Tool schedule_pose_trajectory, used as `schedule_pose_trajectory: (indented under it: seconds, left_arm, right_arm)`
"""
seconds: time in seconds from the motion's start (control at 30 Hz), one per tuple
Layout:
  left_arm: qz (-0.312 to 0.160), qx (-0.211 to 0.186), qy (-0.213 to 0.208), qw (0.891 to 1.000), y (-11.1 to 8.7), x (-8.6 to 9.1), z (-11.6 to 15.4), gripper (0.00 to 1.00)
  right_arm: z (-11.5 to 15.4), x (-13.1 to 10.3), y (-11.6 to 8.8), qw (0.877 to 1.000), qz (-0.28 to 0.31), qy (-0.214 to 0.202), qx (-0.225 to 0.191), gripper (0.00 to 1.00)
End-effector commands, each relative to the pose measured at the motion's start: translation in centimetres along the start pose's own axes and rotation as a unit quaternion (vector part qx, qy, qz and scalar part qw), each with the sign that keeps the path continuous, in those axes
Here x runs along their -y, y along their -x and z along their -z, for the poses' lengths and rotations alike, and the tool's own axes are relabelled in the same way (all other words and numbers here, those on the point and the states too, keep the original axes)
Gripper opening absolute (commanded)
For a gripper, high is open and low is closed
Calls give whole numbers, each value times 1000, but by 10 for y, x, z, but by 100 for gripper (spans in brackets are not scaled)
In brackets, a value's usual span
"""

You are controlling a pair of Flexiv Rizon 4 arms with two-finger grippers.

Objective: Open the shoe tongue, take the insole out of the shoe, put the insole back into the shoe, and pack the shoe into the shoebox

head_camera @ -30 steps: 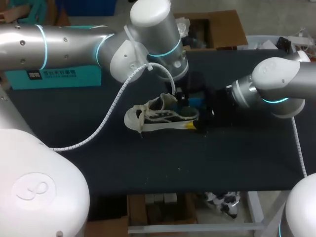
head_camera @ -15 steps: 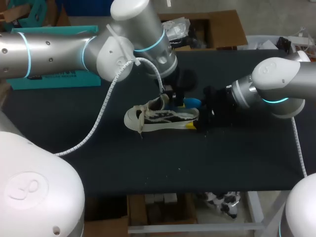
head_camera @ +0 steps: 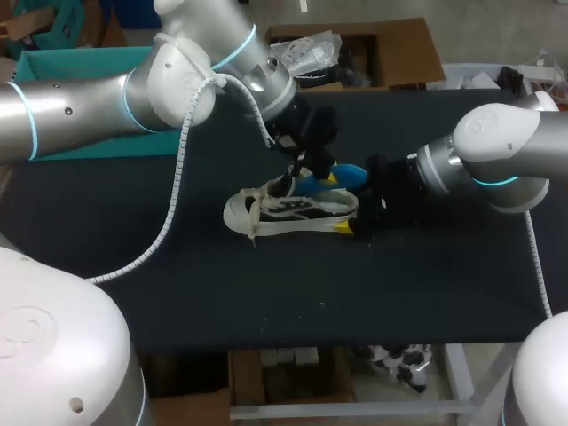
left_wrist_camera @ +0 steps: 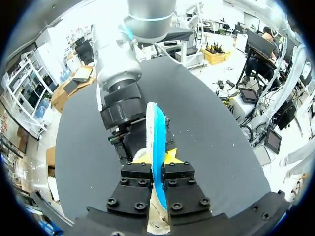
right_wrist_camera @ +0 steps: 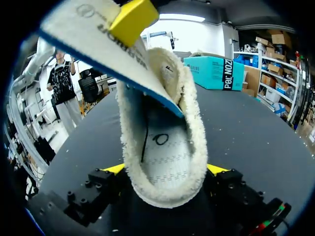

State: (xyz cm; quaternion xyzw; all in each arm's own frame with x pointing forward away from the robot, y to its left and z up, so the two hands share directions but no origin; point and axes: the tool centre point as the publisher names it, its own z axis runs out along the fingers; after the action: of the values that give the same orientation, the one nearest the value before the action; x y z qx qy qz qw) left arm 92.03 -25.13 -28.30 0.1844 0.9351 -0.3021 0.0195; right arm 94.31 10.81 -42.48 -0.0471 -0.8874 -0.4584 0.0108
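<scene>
At the far left of the dark tabletop (head_camera: 399, 284), toward its back edge, a teal box (head_camera: 53, 64) is partly hidden by the left arm (head_camera: 89, 98), which comes in from that side and reaches past the middle. The left gripper (head_camera: 311, 164) is held just above the shoe and is pinched on a blue insole (head_camera: 327, 180). In the left wrist view the insole (left_wrist_camera: 157, 132) is seen edge-on, clamped between the two black fingers of the left gripper (left_wrist_camera: 157, 174). The insole is tilted, with its lower end at the shoe's opening and its upper end raised toward the right. Whether that lower end is inside the shoe cannot be told. Below it a white shoe (head_camera: 284, 209) with dark stripes lies on the tabletop, toe to the left and heel to the right, its laces loose near the toe. The heel is between the open fingers of the right gripper (head_camera: 359, 217). In the right wrist view the fleece-lined heel of the shoe (right_wrist_camera: 162, 147) is flanked on both sides by the yellow tips of the right gripper (right_wrist_camera: 165, 177), and the insole (right_wrist_camera: 88, 29) is seen slanting above the opening. The right arm (head_camera: 497, 155) comes in from the right edge.
</scene>
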Motion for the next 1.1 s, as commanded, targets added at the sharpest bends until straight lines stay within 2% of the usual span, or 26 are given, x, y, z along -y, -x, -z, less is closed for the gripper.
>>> schedule_pose_trajectory:
  seconds: [0.03, 0.2, 0.37, 0.6, 0.77, 0.97, 1.1]
  left_arm:
    - [-13, -9, -33, 999, 2, 11, 8, 0]
    - [-38, -10, -62, 997, 0, 37, 24, 0]
    - [-65, -13, -109, 992, -1, 60, 45, 0]
    - [-125, -51, -182, 974, 2, 91, 71, 0]
    - [-134, -51, -218, 965, 7, 112, 90, 0]
    - [-120, -24, -241, 963, 9, 119, 115, 0]
    - [-89, 30, -259, 961, -1, 107, 150, 0]
  right_arm:
    - [15, 3, -13, 1000, -6, -2, 18, 100]
    - [39, 8, -24, 999, -19, -13, 33, 100]
    - [64, 5, -30, 998, -23, -33, 41, 100]
    - [94, -2, -33, 997, -14, -62, 41, 100]
    - [115, -10, -32, 996, 4, -80, 38, 100]
    - [134, -15, -27, 994, 24, -97, 32, 100]
    - [149, -23, -19, 992, 46, -116, 22, 100]
